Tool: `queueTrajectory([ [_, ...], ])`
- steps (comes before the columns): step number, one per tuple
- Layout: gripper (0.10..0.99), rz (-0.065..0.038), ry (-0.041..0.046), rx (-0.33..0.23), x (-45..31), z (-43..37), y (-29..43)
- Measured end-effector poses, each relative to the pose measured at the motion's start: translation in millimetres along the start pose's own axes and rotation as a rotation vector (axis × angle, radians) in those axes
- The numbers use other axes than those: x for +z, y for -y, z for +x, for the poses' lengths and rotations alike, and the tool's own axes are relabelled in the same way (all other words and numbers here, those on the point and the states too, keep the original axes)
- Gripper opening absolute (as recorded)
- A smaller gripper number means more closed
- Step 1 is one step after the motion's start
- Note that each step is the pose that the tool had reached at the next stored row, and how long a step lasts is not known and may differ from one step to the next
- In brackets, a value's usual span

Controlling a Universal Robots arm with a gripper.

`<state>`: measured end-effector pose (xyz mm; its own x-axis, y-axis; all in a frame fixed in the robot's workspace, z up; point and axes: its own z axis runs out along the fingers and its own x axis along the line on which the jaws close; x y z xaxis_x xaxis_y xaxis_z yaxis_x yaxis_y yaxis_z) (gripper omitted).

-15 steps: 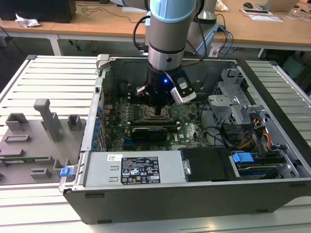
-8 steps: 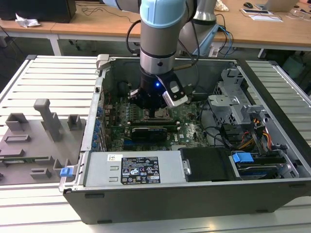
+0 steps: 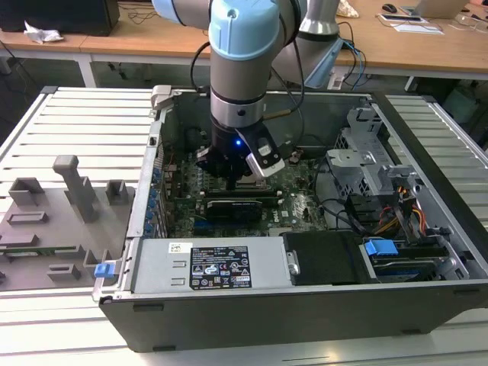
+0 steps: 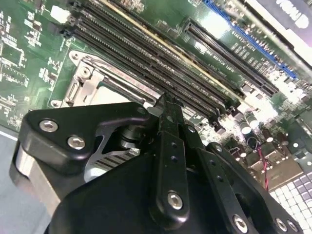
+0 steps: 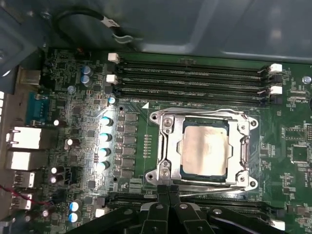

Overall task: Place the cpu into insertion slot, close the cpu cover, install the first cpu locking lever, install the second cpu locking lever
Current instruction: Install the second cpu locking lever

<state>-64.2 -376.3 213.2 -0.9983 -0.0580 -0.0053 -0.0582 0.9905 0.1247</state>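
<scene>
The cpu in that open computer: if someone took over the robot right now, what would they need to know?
Gripper: fingers shut together with nothing visibly between them, tips low at the socket's edge.
The cpu: lying flat in the insertion slot on the green board.
The cpu cover: down over the chip, which shows through its window.
Done: chip placed, cover closed.
Left: the locking levers. A thin metal lever runs along the socket edge beside the fingertips; I cannot tell whether it is latched or whether the fingers touch it.
</scene>
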Motion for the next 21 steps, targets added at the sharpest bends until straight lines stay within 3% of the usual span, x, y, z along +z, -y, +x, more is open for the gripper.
queueTrajectory([
  [1, 0.106, -0.015, 0.0010, 0.000, 0.4, 2.1, 2.4],
  [2, 0.106, -0.024, 0.0016, 0.000, 0.7, 3.1, 4.7],
  [6, 0.106, -0.034, 0.0026, 0.000, 2.2, 5.5, 7.6],
  [7, 0.106, -0.044, 0.0030, 0.000, 2.9, 6.7, 8.9],
  [21, 0.106, -0.078, 0.0049, -0.001, 9.7, 9.8, 10.3],
])
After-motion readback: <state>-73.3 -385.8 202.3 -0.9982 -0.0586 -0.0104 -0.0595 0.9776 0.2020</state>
